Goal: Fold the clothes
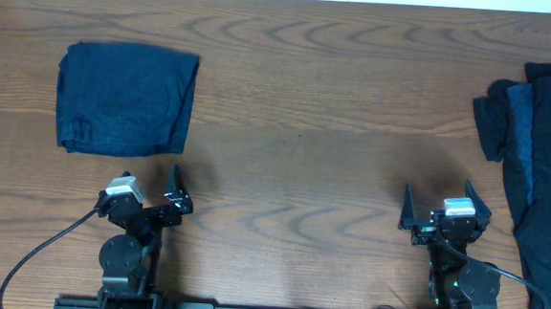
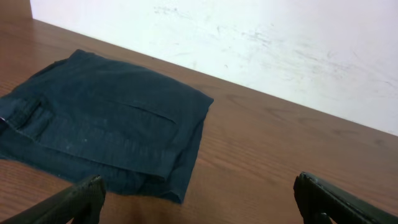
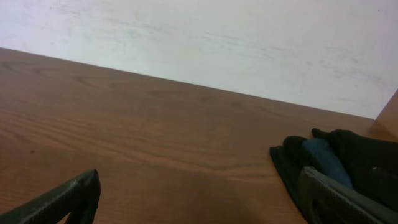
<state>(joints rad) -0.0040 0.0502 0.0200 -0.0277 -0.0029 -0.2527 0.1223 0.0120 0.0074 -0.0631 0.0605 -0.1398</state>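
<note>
One of the clothes, a navy garment folded into a rectangle (image 1: 125, 99), lies flat at the table's far left; the left wrist view shows it (image 2: 106, 124) just ahead of the fingers. More dark clothes (image 1: 538, 171) lie rumpled and overlapping at the right edge, with a blue piece among black ones (image 3: 348, 155). My left gripper (image 1: 147, 181) hovers near the front edge, just below the folded garment, open and holding nothing (image 2: 199, 186). My right gripper (image 1: 439, 195) stands open and holding nothing too (image 3: 199, 180), left of the rumpled pile.
The wooden table (image 1: 296, 127) stretches between the two groups of cloth. A white wall (image 2: 261, 37) runs behind its far edge. Both arm bases and a cable (image 1: 49, 251) sit along the front edge.
</note>
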